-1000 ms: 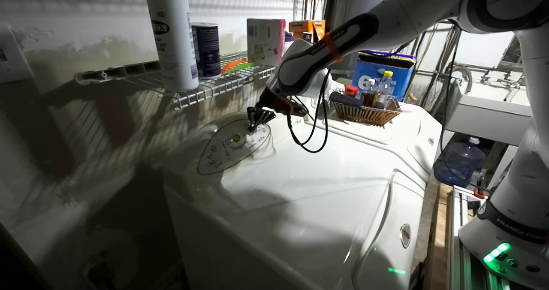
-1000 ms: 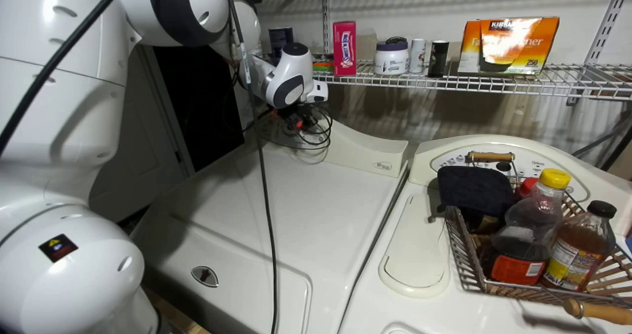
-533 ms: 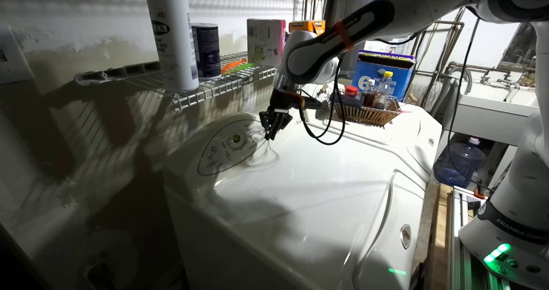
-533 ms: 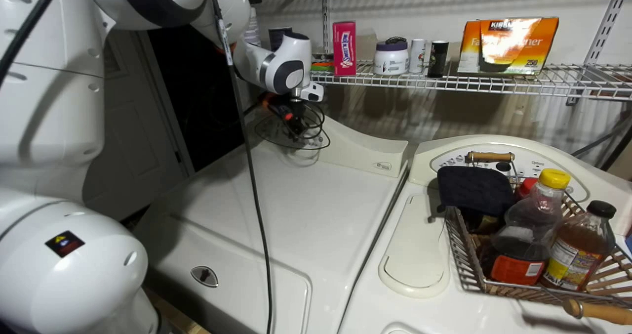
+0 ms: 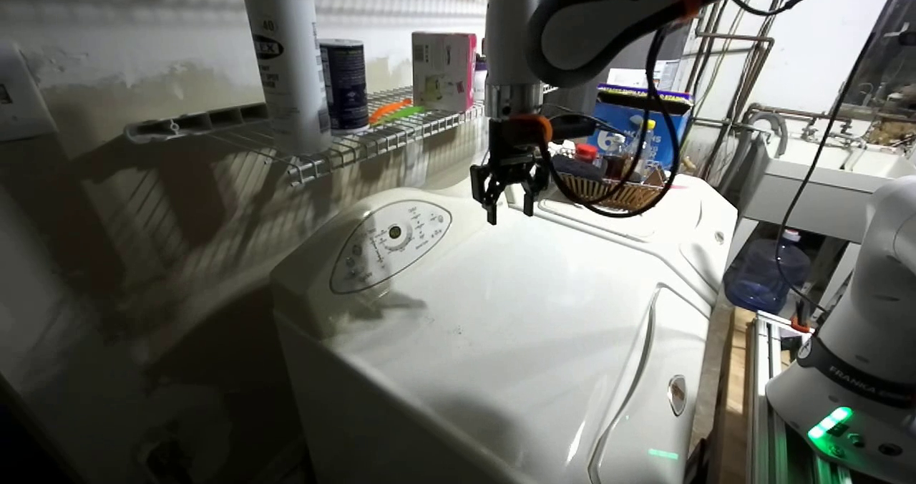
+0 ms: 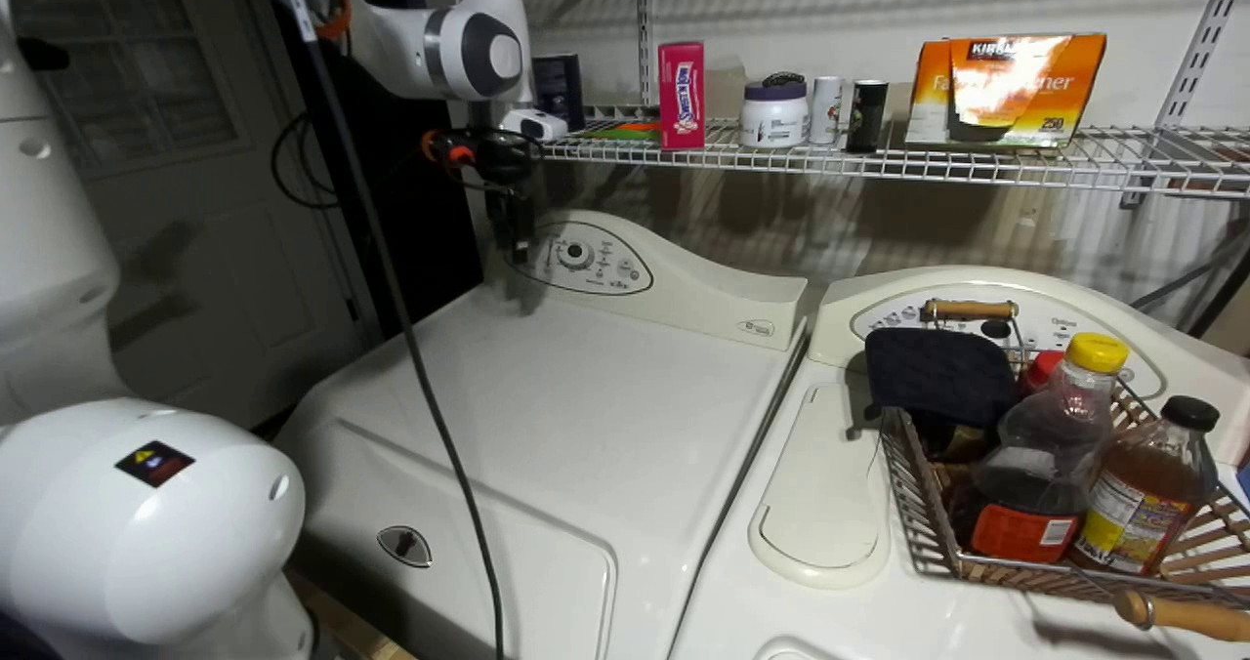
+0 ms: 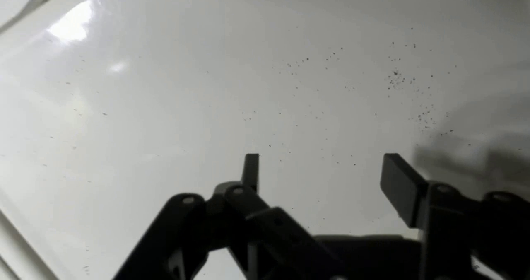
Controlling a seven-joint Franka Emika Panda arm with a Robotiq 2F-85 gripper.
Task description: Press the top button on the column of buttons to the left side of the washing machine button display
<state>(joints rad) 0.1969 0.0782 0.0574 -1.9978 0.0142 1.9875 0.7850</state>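
The white washing machine [image 5: 529, 312] fills much of an exterior view, and its glossy lid [image 7: 165, 106] lies beneath the jaws in the wrist view. At its back, the oval button display [image 5: 411, 251] shows whole, with a round dial [image 5: 395, 232] in the middle. Small buttons [image 5: 351, 260] sit toward its left end; which is the top one is too small to tell. My gripper [image 5: 510, 215] hangs fingers-down above the lid, apart from the panel. Its fingers [image 7: 399, 184] stand wide apart with nothing between them. In an exterior view the gripper [image 6: 516, 245] covers the display's left end.
A wire shelf [image 5: 308, 169] runs along the wall above the display, holding a white bottle [image 5: 286, 69] and a pink box [image 6: 681, 94]. Beside the washer, a basket [image 6: 918, 504] of bottles rests on a second machine. My cable [image 6: 410, 338] hangs across the lid.
My gripper has lifted off the right part of the display and drawn back over the lid, turning upright. Its fingers, together before, have spread. The display has come into full view.
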